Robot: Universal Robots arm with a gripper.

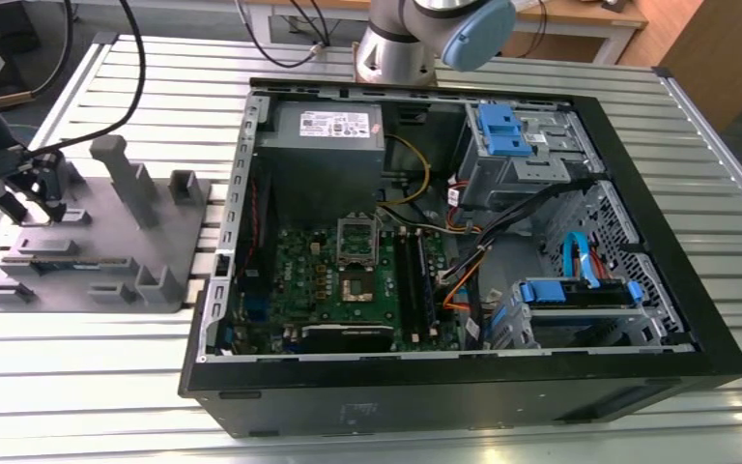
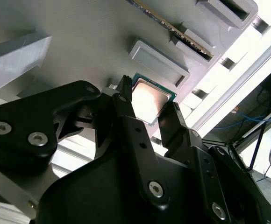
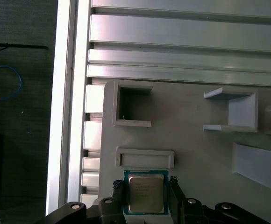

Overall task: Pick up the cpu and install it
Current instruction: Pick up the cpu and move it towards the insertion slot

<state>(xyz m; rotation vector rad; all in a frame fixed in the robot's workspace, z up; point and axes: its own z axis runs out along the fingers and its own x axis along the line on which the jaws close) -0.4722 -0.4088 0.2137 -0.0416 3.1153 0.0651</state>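
First wrist view, and here's the cpu (image 3: 146, 193), pale metal top up and green edge showing. It sits on the grey fixture block (image 3: 196, 140), just beside a low rectangular frame (image 3: 145, 158). The end effector (image 3: 146, 185) is right down on it, black fingers (image 3: 118, 187) pressed to two opposite edges, closed to the chip's width. The second wrist view agrees: the cpu (image 2: 149, 100) is clamped between the two fingertips (image 2: 169, 114). I can't tell whether it has come off the block's surface.

In the exterior view the end effector (image 1: 36, 201) hangs over the fixture block (image 1: 100, 246), at the exterior view's left on the slatted bench (image 1: 88, 387). The block's tall upright posts (image 1: 116, 169) stand close by. The open computer case (image 1: 474, 387) lies well apart, toward the exterior view's right, with the green motherboard (image 1: 332, 290) flat inside and its socket (image 1: 353, 282) near the middle.

So I'd call this the pick-up step, grip made and the install not yet begun. By my reckoning the next move calls for a straight, level lift so the chip doesn't tilt in the grip. It also needs room from those posts, a carry over the case wall, and the chip's orientation matched to the socket.
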